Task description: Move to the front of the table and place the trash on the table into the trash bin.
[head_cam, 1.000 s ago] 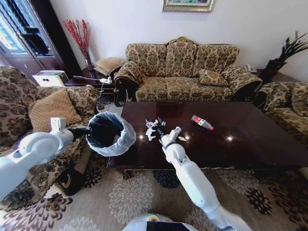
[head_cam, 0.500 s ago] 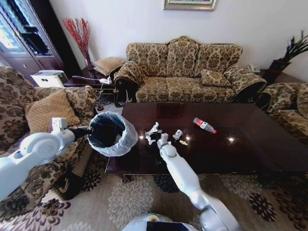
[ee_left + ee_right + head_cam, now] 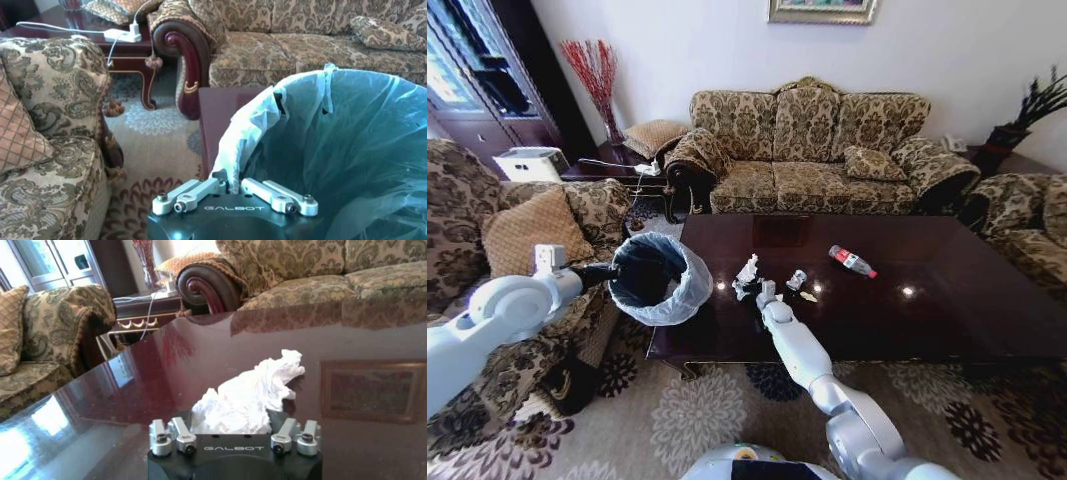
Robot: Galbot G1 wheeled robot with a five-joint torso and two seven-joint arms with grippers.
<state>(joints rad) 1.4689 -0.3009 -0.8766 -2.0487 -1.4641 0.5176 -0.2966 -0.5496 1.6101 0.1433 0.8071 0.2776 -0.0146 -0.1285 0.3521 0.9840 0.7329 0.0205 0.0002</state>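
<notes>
Right wrist view: right claw (image 3: pixel 233 432) spread around the paper wad (image 3: pixel 250 390) on the table (image 3: pixel 167 360); closing should come next. Left claw (image 3: pixel 233 192) pinches the trash bin (image 3: pixel 333 150) liner.

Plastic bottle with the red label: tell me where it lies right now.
In the head view the bottle lies on its side on the table, toward the sofa side, to the right of the paper wads and the right tool.

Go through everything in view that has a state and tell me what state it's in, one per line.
trash bin: held off the floor beside the table, bag open
left gripper: shut on the bin's rim
right gripper: open, straddling the paper wad
paper wad: crumpled, lying on the table
bottle: lying on its side
silvery wrapper: crushed, on the table
</notes>
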